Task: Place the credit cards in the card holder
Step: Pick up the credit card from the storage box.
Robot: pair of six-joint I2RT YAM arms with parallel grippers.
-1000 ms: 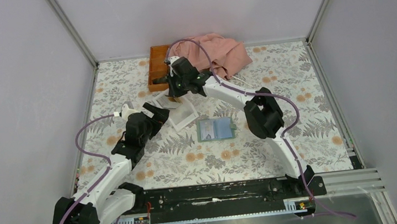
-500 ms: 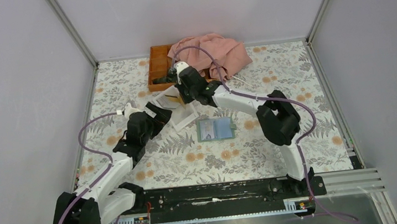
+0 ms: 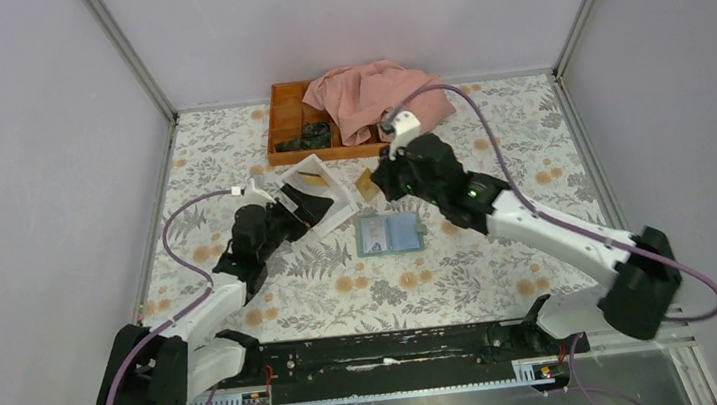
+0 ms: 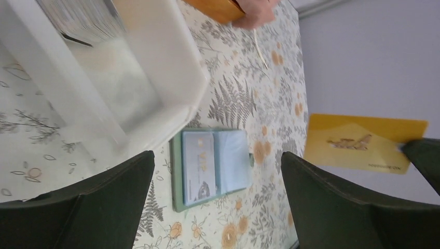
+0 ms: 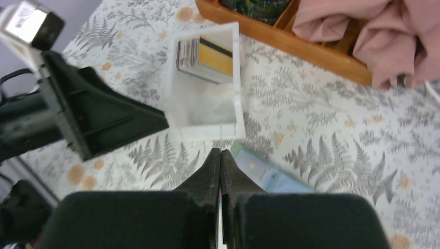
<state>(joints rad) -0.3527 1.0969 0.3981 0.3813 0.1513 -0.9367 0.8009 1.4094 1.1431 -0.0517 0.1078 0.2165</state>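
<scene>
From above, the right gripper (image 3: 379, 182) pinches a yellow card (image 3: 366, 184) over the worktop's (image 3: 500, 248) middle, just behind the open holder (image 3: 390, 231). The left gripper (image 3: 300, 207) stands spread at the box (image 3: 331, 193). The left wrist view shows the card (image 4: 363, 142) in the air beyond the holder (image 4: 210, 166), so it wants carrying across and lowering. In the right wrist view the fingers (image 5: 207, 176) press together on the edge-on card, with the holder (image 5: 264, 174) just below. A firm pinch and a slow slide into a pocket, edge first, should serve best.

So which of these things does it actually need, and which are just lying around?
Needed: yellow card in the right gripper, cards in the white box, card holder.
Lying about: tray, pink cloth.
</scene>
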